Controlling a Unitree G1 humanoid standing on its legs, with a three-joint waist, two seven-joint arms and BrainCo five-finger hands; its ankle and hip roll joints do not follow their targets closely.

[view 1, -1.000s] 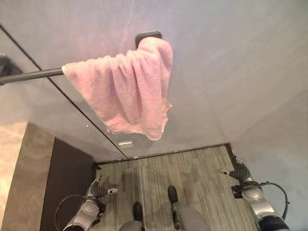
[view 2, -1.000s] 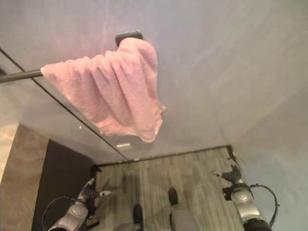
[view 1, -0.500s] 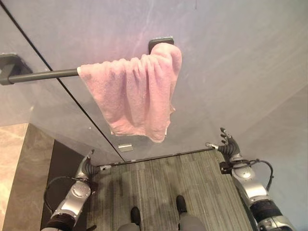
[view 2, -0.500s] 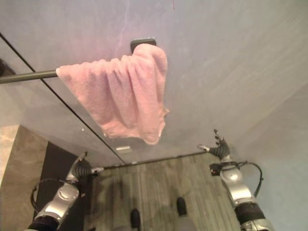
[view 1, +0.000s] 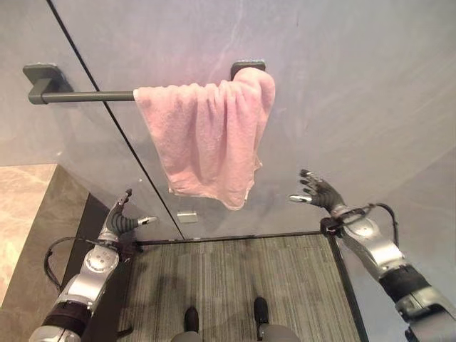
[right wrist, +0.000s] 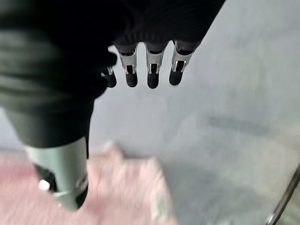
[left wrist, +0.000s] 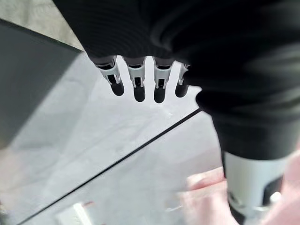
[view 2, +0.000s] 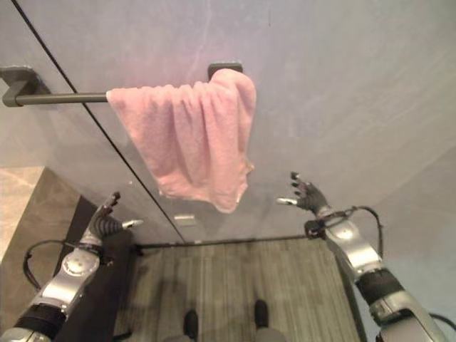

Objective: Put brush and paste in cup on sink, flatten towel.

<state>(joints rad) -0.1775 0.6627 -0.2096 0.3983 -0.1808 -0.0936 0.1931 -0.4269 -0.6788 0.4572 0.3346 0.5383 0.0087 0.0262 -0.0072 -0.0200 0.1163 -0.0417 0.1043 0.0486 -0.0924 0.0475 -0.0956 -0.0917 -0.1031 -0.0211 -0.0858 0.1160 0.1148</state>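
Both hands have risen since the earlier frames, and my head camera has swung left, so the whole bar is in view where before I saw just part of it.

From my end, the pink towel [view 1: 210, 139] hangs bunched over the dark towel bar [view 1: 85, 95], crowded against the bar's right-hand mount [view 1: 247, 67]. Its folds gather toward that mount and it drapes down the grey wall [view 1: 356, 92] in an uneven shape, with the lowest corner on its right side. The stretch of bar from the towel to the left-hand mount [view 1: 41, 73] is bare. A thin dark seam [view 1: 114, 114] runs diagonally down the wall, crossing the bar just left of the towel.

My right hand [view 1: 318, 192] is raised below and to the right of the towel, near it but apart from it, fingers spread and released, holding nothing. Its wrist view shows the fingers [right wrist: 151, 70] straight, with blurred pink cloth past them.

My left hand [view 1: 122, 220] is up below and to the left of the towel, lower than the right hand and well apart from the cloth. Its fingers [left wrist: 137, 79] are straight and released too, empty, with the wall seam and a blur of pink beyond them.

Below, I see striped grey flooring [view 1: 235, 278], a dark panel [view 1: 107, 285] on the left, and beside that a beige stone surface [view 1: 21, 214].
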